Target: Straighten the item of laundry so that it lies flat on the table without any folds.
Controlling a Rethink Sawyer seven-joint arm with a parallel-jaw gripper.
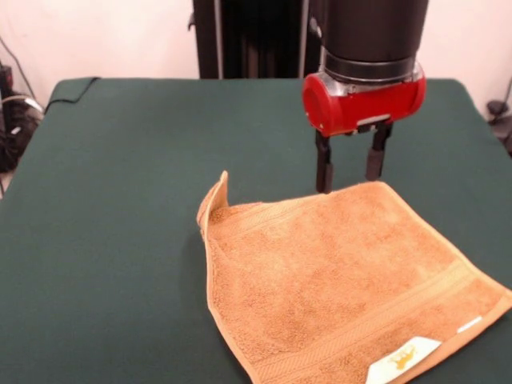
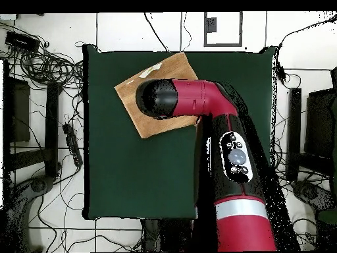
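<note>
The orange-tan towel [image 1: 336, 280] lies on the dark green table [image 1: 120, 200] at the front right, mostly spread out. Its left corner [image 1: 216, 200] is curled up and folded over. Its white label with a yellow mark [image 1: 404, 358] sits at the near edge. My gripper [image 1: 349, 184] hangs well above the towel's far edge, fingers open with nothing between them. In the overhead view the arm's red and black head [image 2: 164, 99] covers the gripper and much of the towel [image 2: 135, 109], which lies near the table's [image 2: 131, 178] top edge.
The black pedestal [image 1: 256, 36] stands behind the table's far edge. Cables and black stands [image 2: 46, 132] lie on the floor around the table. The green cloth is rumpled at the far left corner [image 1: 72, 86].
</note>
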